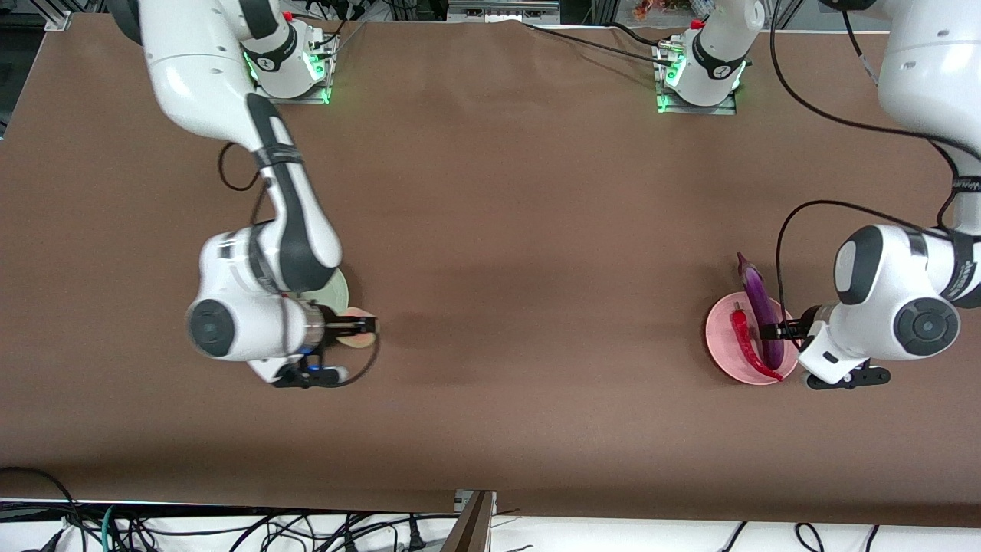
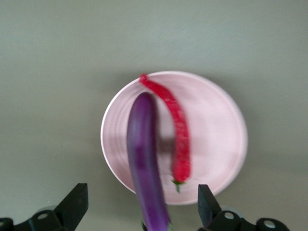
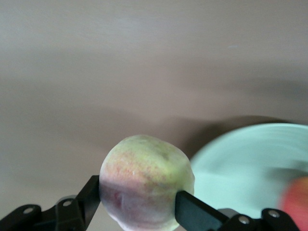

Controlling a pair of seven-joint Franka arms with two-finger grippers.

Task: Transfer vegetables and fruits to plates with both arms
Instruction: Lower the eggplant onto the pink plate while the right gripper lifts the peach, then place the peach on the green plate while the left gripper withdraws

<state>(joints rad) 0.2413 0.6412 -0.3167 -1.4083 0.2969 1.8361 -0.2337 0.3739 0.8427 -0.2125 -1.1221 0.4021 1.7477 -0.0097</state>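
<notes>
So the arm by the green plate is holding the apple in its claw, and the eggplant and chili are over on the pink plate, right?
Not quite: the right gripper by the green plate holds the peach, pale yellowish-pink, as the right wrist view shows. The red apple already sits on that plate. The eggplant and chili are indeed on the pink plate.

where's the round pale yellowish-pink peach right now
The round pale yellowish-pink peach is clamped in the right gripper at the right arm's end of the table, beside the rim of the pale green plate, not yet on it.
</notes>
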